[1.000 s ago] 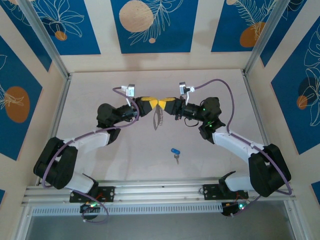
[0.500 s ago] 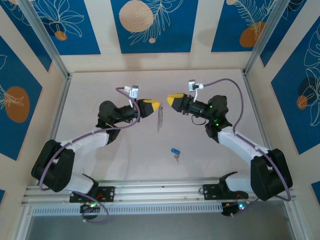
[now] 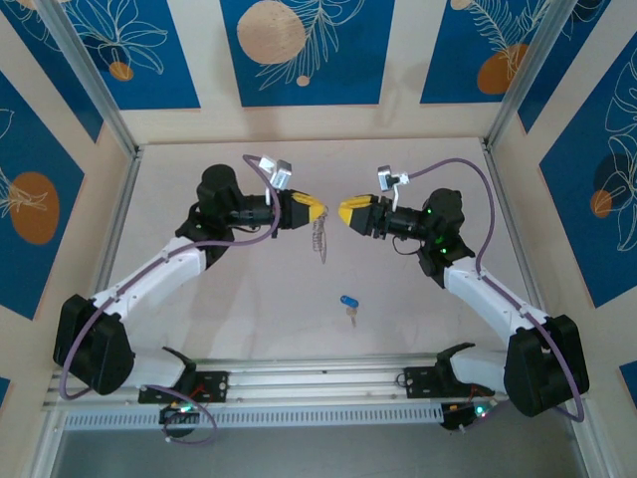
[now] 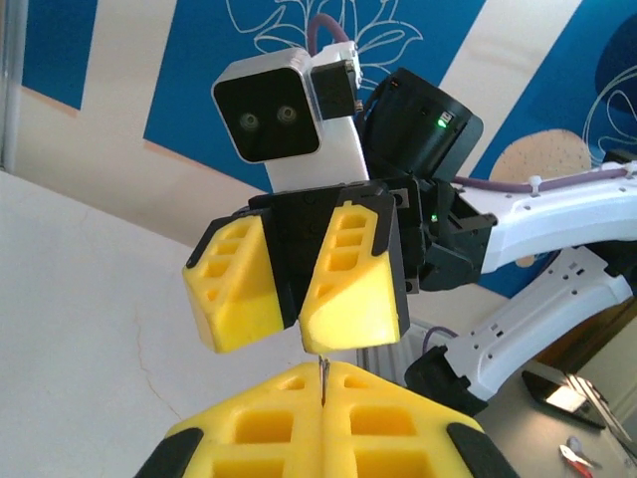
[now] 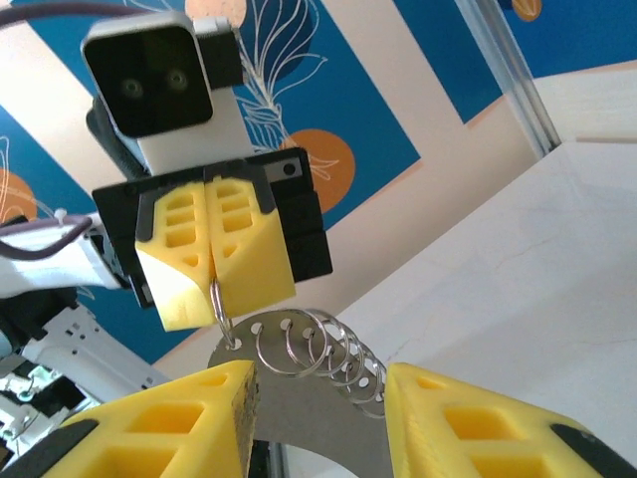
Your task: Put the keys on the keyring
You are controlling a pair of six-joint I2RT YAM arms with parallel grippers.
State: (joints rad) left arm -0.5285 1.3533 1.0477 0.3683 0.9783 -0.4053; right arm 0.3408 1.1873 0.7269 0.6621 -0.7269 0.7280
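Mid-frame we see the left gripper (image 3: 316, 212) clamped on the dangling keyring (image 3: 319, 240), the right gripper (image 3: 344, 213) facing it, fingers apart.

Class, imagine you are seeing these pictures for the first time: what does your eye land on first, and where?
Two yellow-fingered grippers face each other nose to nose above the middle of the table. The left gripper is shut on the keyring, which dangles below it, and the right gripper is open opposite. Nearer the arm bases, the blue-headed key lies alone on the pale surface.
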